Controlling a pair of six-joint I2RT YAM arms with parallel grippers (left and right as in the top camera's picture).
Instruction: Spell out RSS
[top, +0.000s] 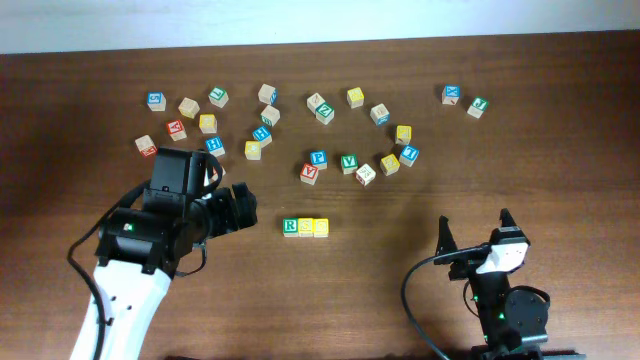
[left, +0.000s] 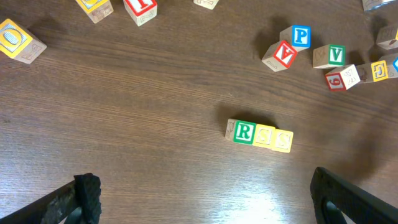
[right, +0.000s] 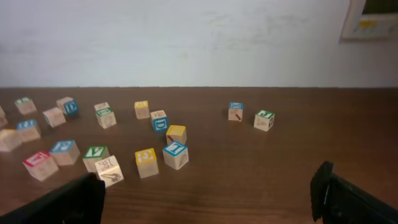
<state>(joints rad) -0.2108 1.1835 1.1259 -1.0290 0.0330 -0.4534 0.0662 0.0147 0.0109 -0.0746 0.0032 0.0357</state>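
Three blocks stand touching in a row on the table: a green R block (top: 290, 227), then two yellow S blocks (top: 306, 227) (top: 321, 227). In the left wrist view the R (left: 244, 132) and the S blocks (left: 264, 135) (left: 282, 140) read left to right. My left gripper (top: 243, 207) (left: 202, 196) is open and empty, just left of the row and apart from it. My right gripper (top: 473, 234) (right: 208, 196) is open and empty near the front right of the table.
Several loose letter blocks are scattered across the far half of the table, among them a red V (top: 309, 172), blue P (top: 318, 158), green V (top: 348, 162) and blue L (right: 175, 153). A white wall lies beyond the table's far edge.
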